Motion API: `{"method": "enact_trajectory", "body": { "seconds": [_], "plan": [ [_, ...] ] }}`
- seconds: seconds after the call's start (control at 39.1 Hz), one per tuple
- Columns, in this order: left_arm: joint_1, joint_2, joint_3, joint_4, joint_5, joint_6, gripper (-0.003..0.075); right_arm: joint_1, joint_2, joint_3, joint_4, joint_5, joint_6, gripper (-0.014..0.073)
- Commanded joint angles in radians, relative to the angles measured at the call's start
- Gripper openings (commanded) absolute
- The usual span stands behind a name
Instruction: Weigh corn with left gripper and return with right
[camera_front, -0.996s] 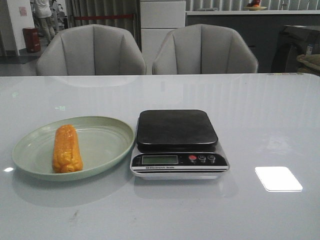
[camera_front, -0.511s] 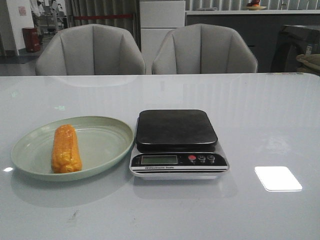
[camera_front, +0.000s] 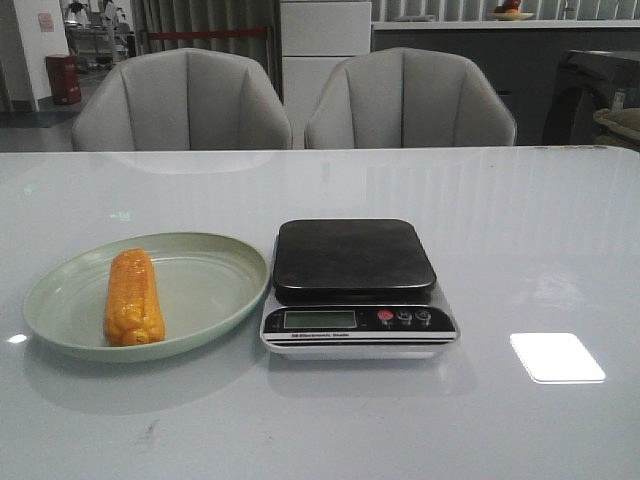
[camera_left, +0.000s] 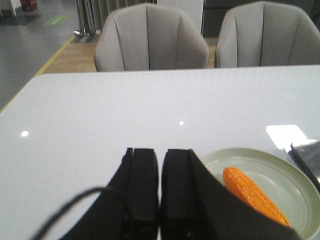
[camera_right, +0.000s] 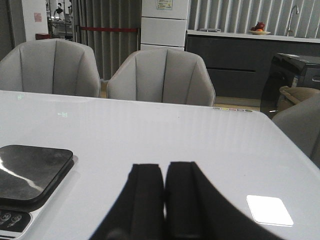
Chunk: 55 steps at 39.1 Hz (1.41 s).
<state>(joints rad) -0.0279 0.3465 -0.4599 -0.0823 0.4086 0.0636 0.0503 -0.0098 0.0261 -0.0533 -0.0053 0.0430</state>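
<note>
Corn (camera_front: 133, 298) lying lengthwise on left side of green plate (camera_front: 215, 285), just left of scale (camera_front: 357, 287). Left gripper (camera_left: 159, 172) and right gripper (camera_right: 164, 187): fingers slightly apart, empty, above table (camera_front: 520, 230).

There is one corn (camera_front: 134, 298), one plate (camera_front: 205, 290) and one scale (camera_front: 357, 287). Behind the table (camera_front: 520, 220) stand two chairs (camera_front: 182, 100).
</note>
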Motion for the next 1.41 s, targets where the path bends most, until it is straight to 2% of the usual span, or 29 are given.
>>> {"method": "enact_trajectory", "body": {
  "seconds": [0.0, 0.33, 0.43, 0.54, 0.72, 0.79, 1.1, 1.38],
  "plan": [
    [-0.002, 0.047, -0.039, -0.012, -0.051, 0.0, 0.0113, -0.008, -0.019, 0.01, -0.012, -0.086, -0.007, 0.0169],
    [-0.002, 0.127, -0.039, -0.014, -0.038, 0.0, 0.0116, -0.008, -0.019, 0.01, -0.012, -0.086, -0.007, 0.0169],
    [-0.017, 0.137, -0.045, -0.016, -0.029, 0.0, 0.0153, -0.008, -0.019, 0.01, -0.012, -0.086, -0.007, 0.0169],
    [-0.068, 0.153, -0.058, -0.016, -0.014, 0.0, 0.0272, -0.008, -0.019, 0.01, -0.012, -0.086, -0.007, 0.0169],
    [-0.135, 0.231, -0.099, -0.019, 0.045, 0.0, 0.0547, -0.008, -0.019, 0.01, -0.012, -0.086, -0.007, 0.0169],
    [-0.142, 0.284, -0.134, -0.029, 0.088, 0.0, 0.0613, -0.008, -0.019, 0.01, -0.012, -0.086, -0.007, 0.0169],
    [-0.15, 0.514, -0.247, -0.164, 0.133, 0.0, 0.0606, -0.008, -0.019, 0.01, -0.012, -0.086, -0.007, 0.0169],
    [-0.248, 0.775, -0.338, -0.211, 0.161, 0.0, 0.0606, -0.008, -0.019, 0.01, -0.012, -0.086, -0.007, 0.0169]
  ]
}}
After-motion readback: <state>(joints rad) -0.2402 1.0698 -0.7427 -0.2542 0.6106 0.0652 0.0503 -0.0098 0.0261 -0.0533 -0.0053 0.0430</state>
